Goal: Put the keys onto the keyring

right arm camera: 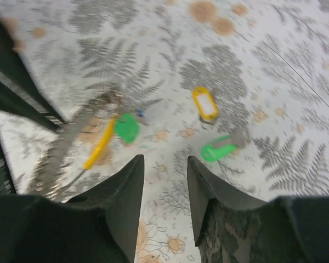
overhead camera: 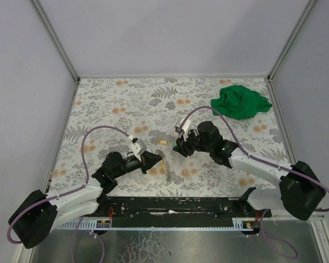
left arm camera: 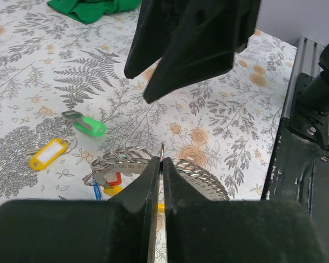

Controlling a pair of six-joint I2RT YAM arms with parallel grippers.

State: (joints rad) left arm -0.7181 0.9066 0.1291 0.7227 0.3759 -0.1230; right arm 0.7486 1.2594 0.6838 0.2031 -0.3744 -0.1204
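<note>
Watching from beside the desk, I see the left claw clamped tight on the thin wire of the keyring. The ring's coloured tags hang above the desk just left of that claw's tips. The right claw hangs about half open and empty, tips pointing more sideways than down. Just beyond its tips, toward its right finger, lies the green-tagged key, with the yellow-tagged key a little past it.

To my eye the step in hand is fetching 1 key. The right claw should come down over the green tag's plastic body, not the tiny metal blade. It should then squeeze firmly and carry the key's hole to the ring where the left claw steadies it. A shallow pinch may flick the key away.
</note>
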